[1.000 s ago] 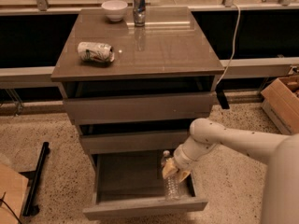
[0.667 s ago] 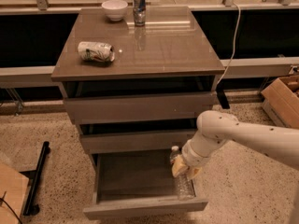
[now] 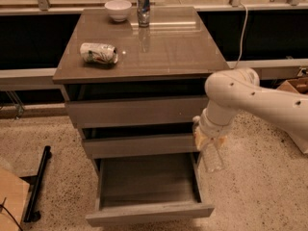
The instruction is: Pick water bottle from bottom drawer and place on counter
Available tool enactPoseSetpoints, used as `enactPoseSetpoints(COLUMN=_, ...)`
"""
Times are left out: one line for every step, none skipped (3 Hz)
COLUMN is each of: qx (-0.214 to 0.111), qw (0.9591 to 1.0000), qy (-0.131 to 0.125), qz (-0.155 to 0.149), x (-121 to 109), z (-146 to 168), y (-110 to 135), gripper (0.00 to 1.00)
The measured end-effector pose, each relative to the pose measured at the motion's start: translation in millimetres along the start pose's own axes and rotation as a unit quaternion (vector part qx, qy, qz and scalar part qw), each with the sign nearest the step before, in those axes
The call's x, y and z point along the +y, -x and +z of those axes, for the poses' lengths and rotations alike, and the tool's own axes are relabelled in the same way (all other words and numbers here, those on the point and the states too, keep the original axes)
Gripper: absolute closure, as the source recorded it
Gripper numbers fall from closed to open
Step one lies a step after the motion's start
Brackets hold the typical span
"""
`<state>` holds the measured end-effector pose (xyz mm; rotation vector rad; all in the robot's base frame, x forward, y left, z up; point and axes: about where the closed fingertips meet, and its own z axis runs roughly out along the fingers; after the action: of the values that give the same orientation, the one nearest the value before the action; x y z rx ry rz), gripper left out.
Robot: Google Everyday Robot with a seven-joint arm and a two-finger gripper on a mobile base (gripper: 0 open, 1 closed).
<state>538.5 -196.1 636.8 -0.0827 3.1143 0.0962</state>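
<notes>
Holding the water bottle in my end effector, I have the fingers closed around its upper part, and the clear body hangs below them. The bottle is outside the bottom drawer, which stands pulled open toward the near side. It hangs just right of the cabinet, about level with the middle drawer front. I judge it is held out here, off to the side, so that it can rise past the overhanging edge of the counter without knocking it. Its long axis runs close to upright, tilted a little, with the pale cap end up and toward the left and the base pointing down at the floor. On the counter, a crushed can lies at the left, and a white bowl and a slim can stand at the far edge.
</notes>
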Motion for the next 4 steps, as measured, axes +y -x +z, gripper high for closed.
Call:
enactPoseSetpoints(qx=-0.035, qw=0.9960, qy=-0.083, qz=0.002, x=-16.5, z=-71.0, y=28.3, gripper=1.00)
enactPoseSetpoints(qx=-0.074, qw=0.9866, qy=-0.145, qz=0.004, x=-16.6, z=-141.6, y=50.2, gripper=1.00)
enactPoseSetpoints(qx=-0.149, qw=0.9744, qy=-0.168, qz=0.005, x=-9.4, z=-212.9, y=57.4, gripper=1.00)
enactPoseSetpoints(qx=-0.149, qw=0.9744, qy=-0.168, qz=0.005, x=-9.3, z=-213.0, y=57.4, gripper=1.00)
